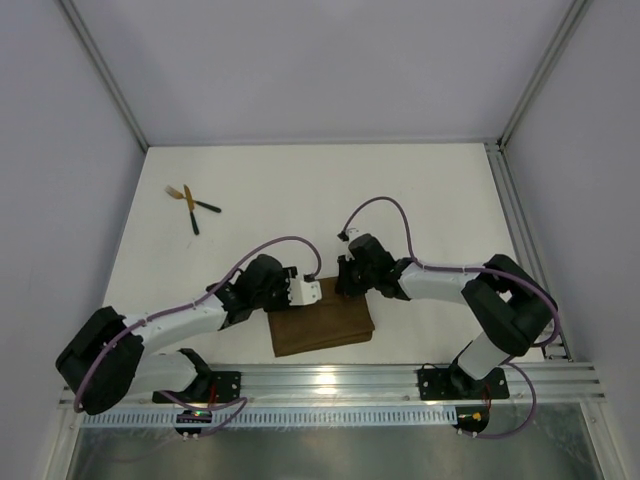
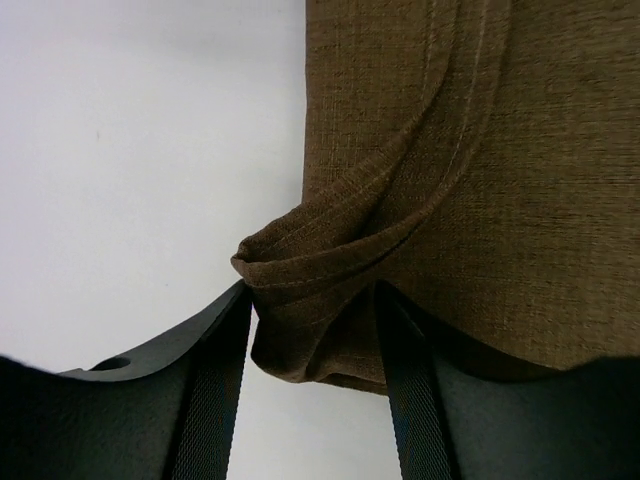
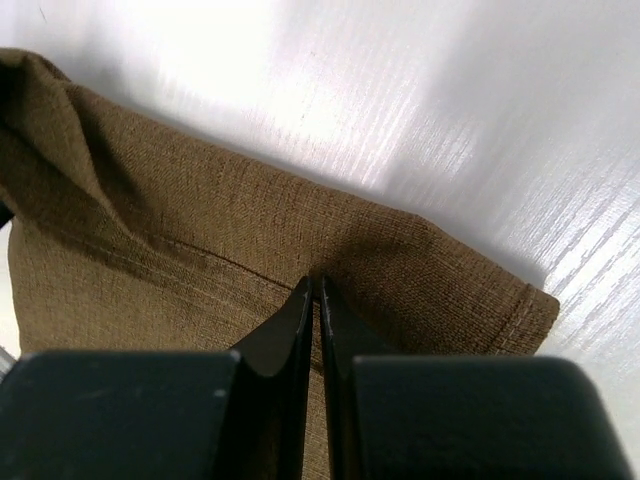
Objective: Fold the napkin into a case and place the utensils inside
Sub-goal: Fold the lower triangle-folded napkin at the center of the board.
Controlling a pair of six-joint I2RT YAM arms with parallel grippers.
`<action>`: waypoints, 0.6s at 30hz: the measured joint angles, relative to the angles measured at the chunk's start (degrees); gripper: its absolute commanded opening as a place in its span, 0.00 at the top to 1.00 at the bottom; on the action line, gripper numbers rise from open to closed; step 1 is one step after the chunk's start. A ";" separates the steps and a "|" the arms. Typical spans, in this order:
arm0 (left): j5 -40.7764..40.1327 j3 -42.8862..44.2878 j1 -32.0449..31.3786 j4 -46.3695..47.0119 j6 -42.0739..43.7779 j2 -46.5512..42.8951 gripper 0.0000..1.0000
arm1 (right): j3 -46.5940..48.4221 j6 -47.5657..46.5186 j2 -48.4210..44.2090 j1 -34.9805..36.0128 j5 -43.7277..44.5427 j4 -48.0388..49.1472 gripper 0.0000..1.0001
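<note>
My left gripper releases a bunched corner of the dark-brown cloth napkin; my right gripper, jaws nearly together, nips its edge for folding.

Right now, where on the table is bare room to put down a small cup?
The far right of the table, beyond the right gripper, is bare, as is the far middle, right of the utensils. The near middle is crowded: the left gripper and the right one meet over the napkin.
</note>
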 measured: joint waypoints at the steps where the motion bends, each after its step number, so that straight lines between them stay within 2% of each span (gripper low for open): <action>1: 0.72 1.11 0.00 -2.45 -0.22 -0.52 0.45 | -0.09 0.66 0.09 0.00 0.13 0.28 0.91; 4: 4.90 6.03 0.02 -12.68 -0.50 -1.90 0.47 | -0.35 2.12 0.11 -0.02 0.44 0.79 0.92; 8: 13.77 13.60 0.85 -26.53 -1.46 -2.75 0.56 | -0.50 3.02 0.11 0.00 0.74 1.11 0.92; 10: 18.47 17.25 2.23 -31.36 -2.16 -2.80 0.59 | -0.55 3.15 0.11 0.00 0.83 1.16 0.92; 11: 20.90 19.30 3.61 -33.44 -2.95 -2.71 0.63 | -0.55 3.21 0.11 0.00 0.85 1.18 0.92; 13: 22.69 22.73 6.19 -34.60 -6.43 -2.14 0.73 | -0.55 3.23 0.11 0.00 0.87 1.22 0.92; 18: 19.26 27.23 8.44 -29.38 -14.10 5.95 0.75 | -0.55 3.28 0.11 0.00 0.87 1.29 0.92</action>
